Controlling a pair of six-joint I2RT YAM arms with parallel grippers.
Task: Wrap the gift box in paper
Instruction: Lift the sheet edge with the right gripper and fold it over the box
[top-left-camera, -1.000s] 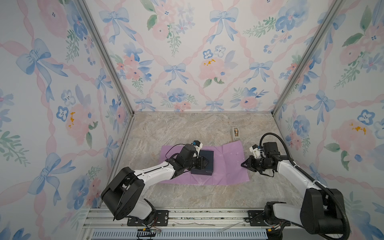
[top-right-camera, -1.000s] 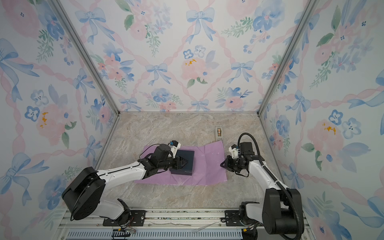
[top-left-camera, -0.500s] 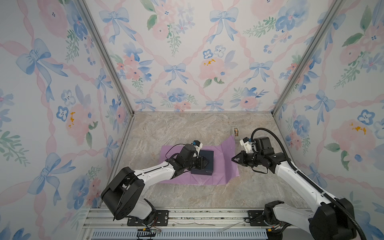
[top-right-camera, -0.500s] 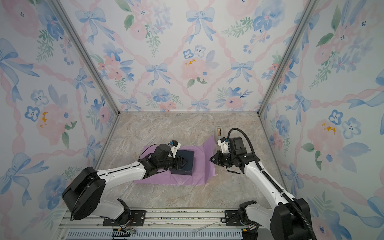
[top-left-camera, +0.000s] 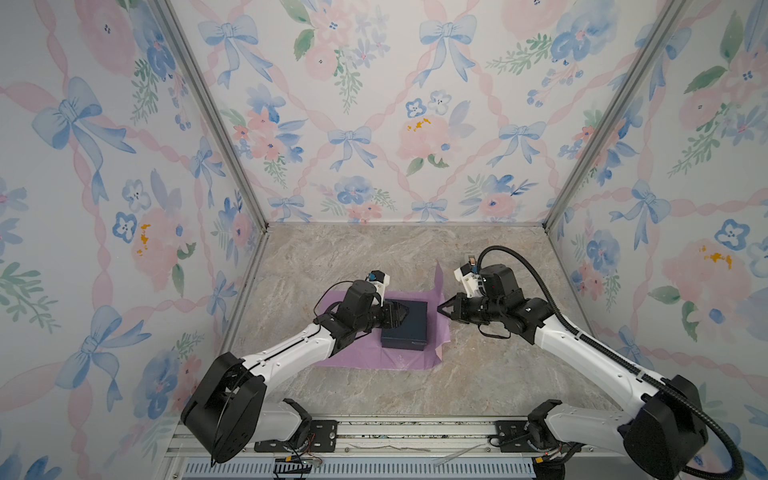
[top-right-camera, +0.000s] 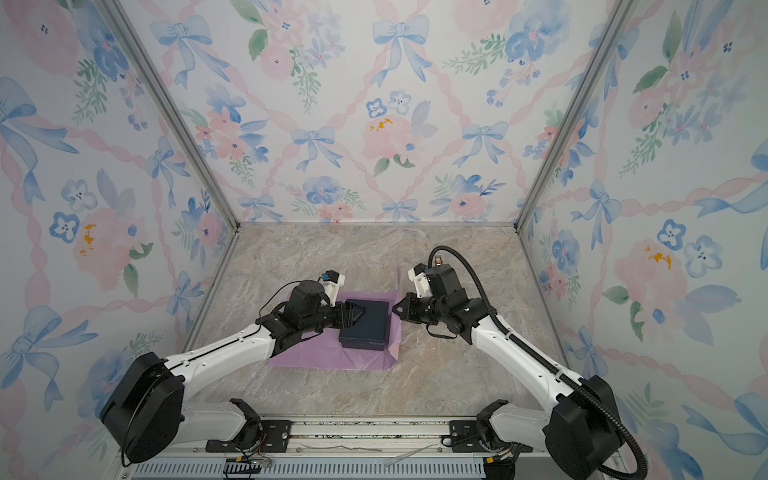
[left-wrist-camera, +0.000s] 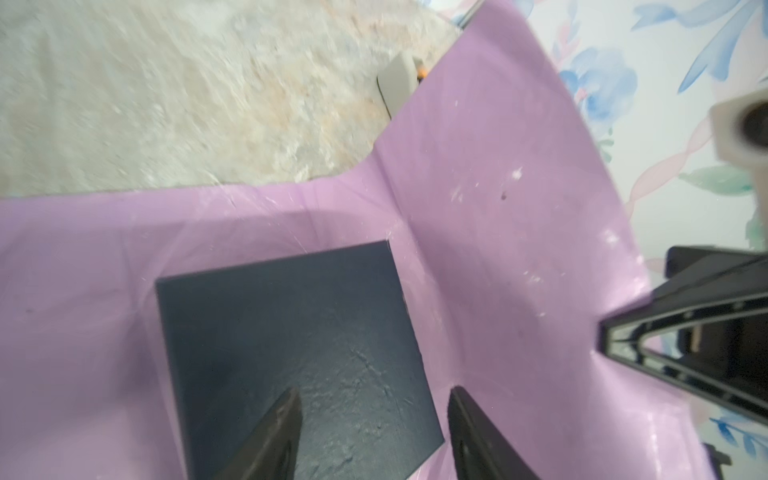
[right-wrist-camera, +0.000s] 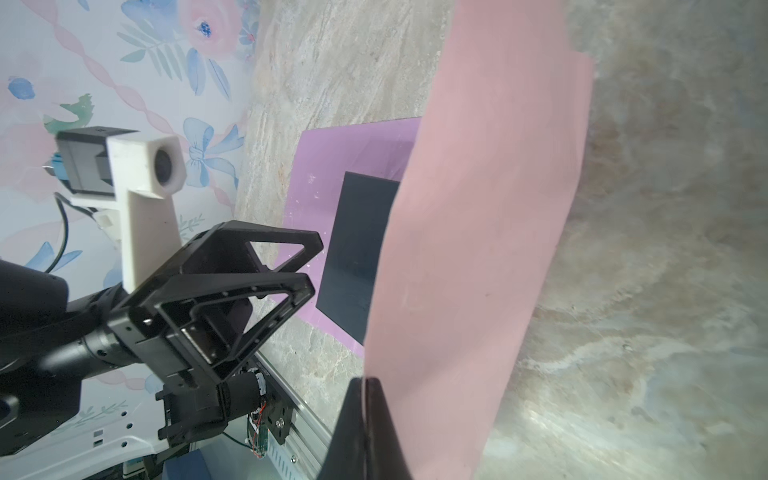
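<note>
- The gift box (top-left-camera: 405, 326) (top-right-camera: 365, 326) sits on the paper (top-left-camera: 365, 359) (top-right-camera: 316, 357), near the middle of the desk (top-left-camera: 374, 257), its dark lid facing up.
- The paper lies flat and lilac under the box and out toward the left arm's side. Its part on the right arm's side stands up from the desk as a steep flap just beside the box.
- The right tool (top-left-camera: 439, 308) (top-right-camera: 395, 309) is closed tight on the edge of that raised flap. In the right wrist view its two tips (right-wrist-camera: 365, 384) meet with the sheet pinched between them.
- The right wrist view shows the pale pink face of the paper (right-wrist-camera: 478, 249) turned toward the right arm, with the box (right-wrist-camera: 361, 241) partly hidden behind it.
- The left tool (top-left-camera: 401, 315) (top-right-camera: 358, 312) is over the left part of the lid with its jaws apart, gripping nothing.
- In the left wrist view the left tool (left-wrist-camera: 374, 392) has both dark fingers spread over the lid (left-wrist-camera: 291, 340). I cannot tell whether they touch it.
- The same view shows the lilac face of the flap (left-wrist-camera: 498, 187) curving up beside the box. A small beige object (left-wrist-camera: 397, 81) on the desk is partly hidden behind the flap's edge.
</note>
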